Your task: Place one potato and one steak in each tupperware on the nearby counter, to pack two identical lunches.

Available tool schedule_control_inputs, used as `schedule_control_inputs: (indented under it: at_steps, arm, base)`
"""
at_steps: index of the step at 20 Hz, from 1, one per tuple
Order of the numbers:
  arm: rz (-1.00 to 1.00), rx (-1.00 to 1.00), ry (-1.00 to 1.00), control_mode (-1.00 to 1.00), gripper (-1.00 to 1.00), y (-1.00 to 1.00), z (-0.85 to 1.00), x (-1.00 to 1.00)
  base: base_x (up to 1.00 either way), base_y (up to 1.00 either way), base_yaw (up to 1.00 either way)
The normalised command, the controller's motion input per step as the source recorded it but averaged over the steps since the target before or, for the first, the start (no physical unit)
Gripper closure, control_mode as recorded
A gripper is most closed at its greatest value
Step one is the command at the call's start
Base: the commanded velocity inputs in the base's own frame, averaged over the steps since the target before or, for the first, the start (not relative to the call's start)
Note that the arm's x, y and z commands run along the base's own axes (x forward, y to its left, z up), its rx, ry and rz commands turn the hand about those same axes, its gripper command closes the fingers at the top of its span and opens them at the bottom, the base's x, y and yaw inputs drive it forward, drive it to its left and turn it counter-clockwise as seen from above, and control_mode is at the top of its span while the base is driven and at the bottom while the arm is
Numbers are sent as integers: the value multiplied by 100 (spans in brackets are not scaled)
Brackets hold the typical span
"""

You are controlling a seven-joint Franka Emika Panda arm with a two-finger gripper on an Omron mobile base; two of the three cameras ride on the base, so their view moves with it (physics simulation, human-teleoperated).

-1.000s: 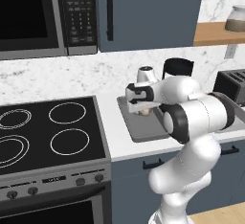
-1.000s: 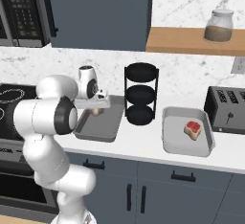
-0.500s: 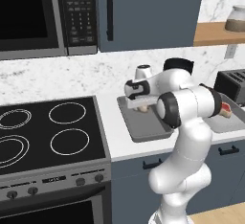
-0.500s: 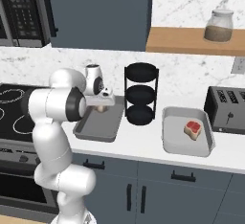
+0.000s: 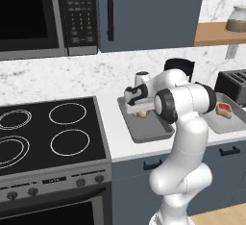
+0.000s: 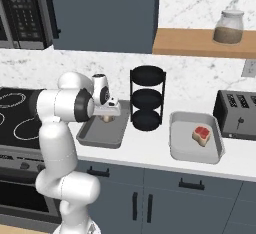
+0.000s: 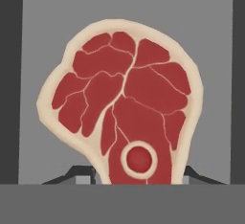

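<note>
The gripper [image 5: 142, 113] is now hovering mid-frame over the left tupperware [image 5: 144, 131], jaws clamping a steak [image 7: 124, 108]. Second steak [image 6: 201, 134] is sitting in the right tupperware [image 6: 176, 150]; release looks next, potatoes pending.

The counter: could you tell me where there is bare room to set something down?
On the counter, a bare strip runs along the front edge, and a patch lies between the stove and the left tray. It is crowded between the trays, where the black rack stands.
</note>
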Motion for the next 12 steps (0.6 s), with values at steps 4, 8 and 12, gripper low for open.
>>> schedule_control_inputs:
  at_steps: [4,8,12]
  arm:
    - [0,0,-1,-100,100,0,-7,0]
    - [0,0,1,-100,-100,0,0,0]
    - [0,0,0,-100,-100,0,0,0]
  base:
    - [0,0,0]
    - [0,0,0]
    - [0,0,0]
